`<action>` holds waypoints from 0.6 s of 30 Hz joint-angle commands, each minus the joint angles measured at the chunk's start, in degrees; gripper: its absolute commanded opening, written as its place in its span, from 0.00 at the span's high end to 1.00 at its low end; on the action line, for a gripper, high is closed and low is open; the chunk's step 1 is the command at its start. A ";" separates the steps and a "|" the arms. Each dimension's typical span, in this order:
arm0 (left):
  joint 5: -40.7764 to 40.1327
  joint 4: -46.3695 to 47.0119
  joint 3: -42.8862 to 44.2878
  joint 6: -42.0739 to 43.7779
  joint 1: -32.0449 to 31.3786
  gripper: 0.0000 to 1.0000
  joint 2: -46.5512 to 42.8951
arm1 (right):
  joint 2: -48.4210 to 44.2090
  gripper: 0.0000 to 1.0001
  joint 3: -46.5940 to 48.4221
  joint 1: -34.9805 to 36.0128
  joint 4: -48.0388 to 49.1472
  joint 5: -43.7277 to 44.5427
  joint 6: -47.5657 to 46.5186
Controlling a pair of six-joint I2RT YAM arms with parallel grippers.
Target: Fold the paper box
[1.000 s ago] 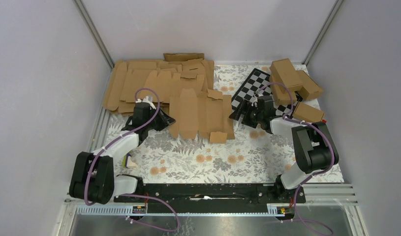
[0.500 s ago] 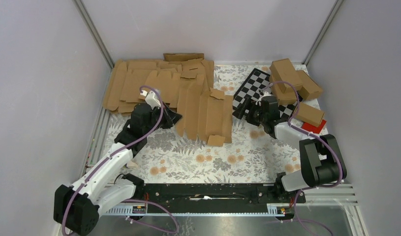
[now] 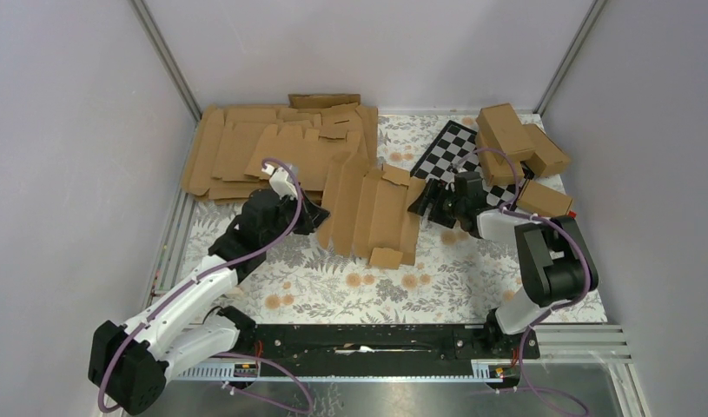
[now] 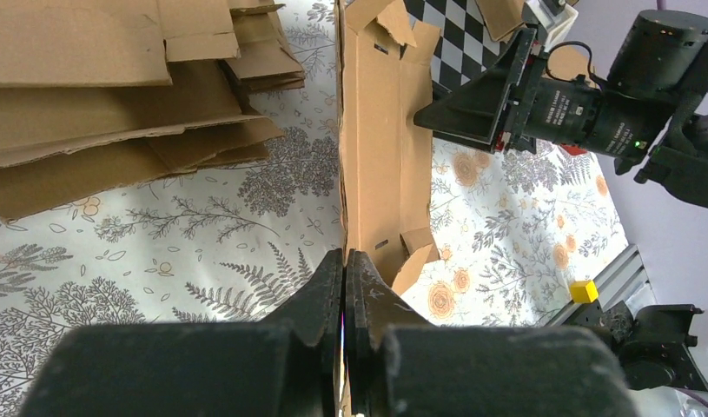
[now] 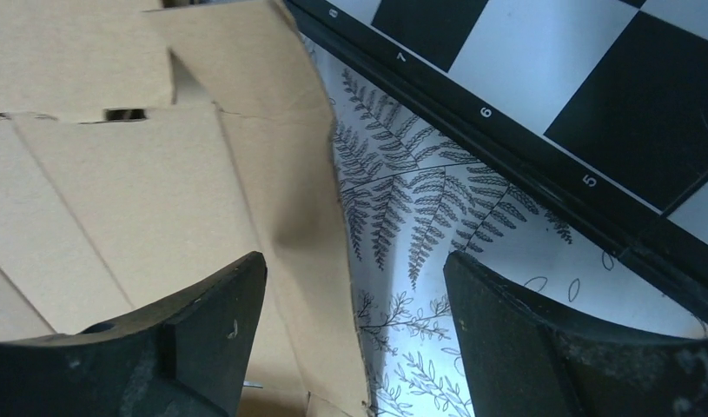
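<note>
The paper box [image 3: 372, 213] is a brown die-cut blank with creases and flaps, lifted on its left side and tilted on the floral mat. My left gripper [image 3: 315, 213] is shut on its left edge; in the left wrist view the blank [image 4: 380, 156] runs edge-on away from the pinched fingertips [image 4: 346, 261]. My right gripper [image 3: 426, 198] is open at the blank's right edge. In the right wrist view its jaws straddle that edge [image 5: 281, 217], one finger [image 5: 202, 321] over the cardboard, the other [image 5: 541, 330] over the mat.
A heap of flat brown blanks [image 3: 263, 148] lies at the back left. A chessboard [image 3: 454, 152] lies behind the right gripper. Folded cartons [image 3: 515, 139] are piled at the back right, with a red block [image 3: 572, 214] beside them. Walls enclose the mat.
My left gripper has moved right and up, lifting and pushing the blank's left side so it folds up along its creases. The right arm drew back, then returned to the blank's right edge.
</note>
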 commanded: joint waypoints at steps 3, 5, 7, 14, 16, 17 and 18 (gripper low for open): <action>-2.61 4.26 -0.80 0.72 -1.18 1.00 -0.80 | 4.66 0.26 3.95 0.48 0.93 -6.72 0.10; -2.50 4.36 -1.25 0.44 -1.29 1.00 -0.99 | 5.70 0.37 3.96 0.50 3.06 -10.05 0.79; -1.96 5.45 -1.55 0.05 -1.34 1.00 -0.87 | 6.00 0.54 3.89 0.48 4.58 -12.60 1.13; -0.24 7.19 -3.19 -1.16 -1.38 0.97 -0.60 | 0.02 1.00 1.00 0.49 7.12 -10.65 0.16; -1.74 6.38 -3.76 -1.38 -1.32 0.69 -0.49 | -3.72 1.00 -0.44 0.55 7.09 -8.31 -1.14; -2.67 5.85 -3.95 -1.39 -1.30 0.59 -0.48 | -5.64 1.00 -1.73 0.67 7.39 -6.95 -1.79; -3.74 5.44 -4.10 -1.31 -1.27 0.52 -0.47 | -7.81 1.00 -2.65 0.92 7.81 -5.75 -2.54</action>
